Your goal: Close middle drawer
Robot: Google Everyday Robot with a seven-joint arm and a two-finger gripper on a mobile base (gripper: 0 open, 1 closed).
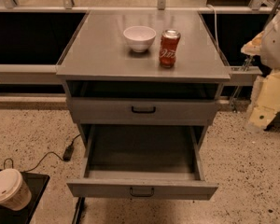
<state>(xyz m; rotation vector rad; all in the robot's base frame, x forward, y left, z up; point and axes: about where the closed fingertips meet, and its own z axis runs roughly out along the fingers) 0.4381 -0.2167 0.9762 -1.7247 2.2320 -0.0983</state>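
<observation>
One middle drawer point(141, 189) pulled far out; end effector point(265, 107) at right, grip unclear

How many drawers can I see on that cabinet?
2. The top drawer is just under the tabletop; the middle drawer below it is pulled wide open. Another may hide underneath it. The pincer is at the right edge, away from both drawers.

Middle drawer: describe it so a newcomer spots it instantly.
Find the grey cabinet carrying a white bowl and red can; the gripper hangs off its right side. Below the upper drawer front sits the middle drawer, pulled far out and empty, unlike that front.
</observation>
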